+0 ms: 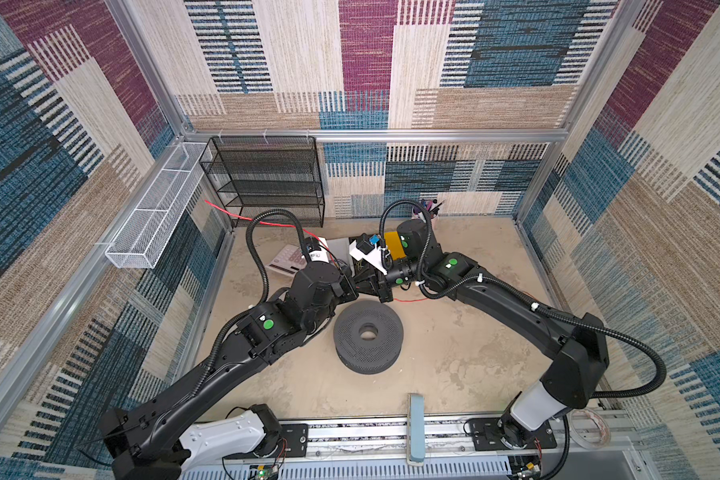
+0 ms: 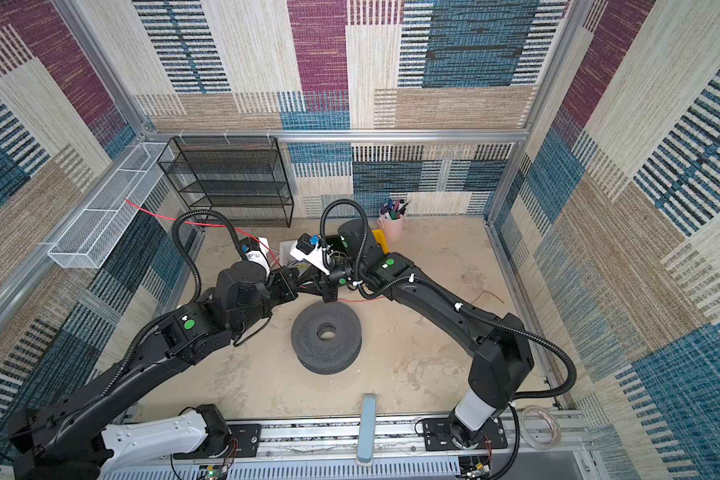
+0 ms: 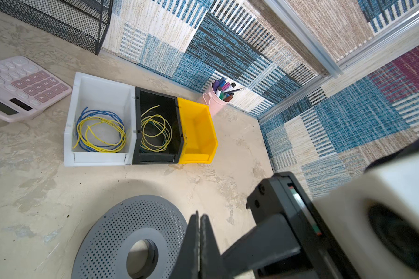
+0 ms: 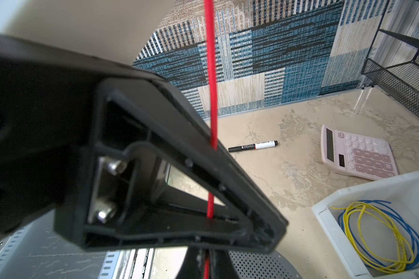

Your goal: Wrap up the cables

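Noted: right gripper (image 4: pixel 205 265) pressed shut, red wire (image 4: pixel 211 72) pinched at fingertips. This is shown in right wrist view only. Same view: wire is run straight up from that pinch, across fingers of left gripper (image 3: pixel 199 232). In left wrist view those fingertips are seen pressed together, wire not visible; hold on wire not confirmed. In both top views grippers are seen tip to tip, grey spool (image 1: pixel 366 336) just beside them. Wire is stretched away past left gripper; slack tail is laid on table (image 1: pixel 474 353) beyond right gripper.
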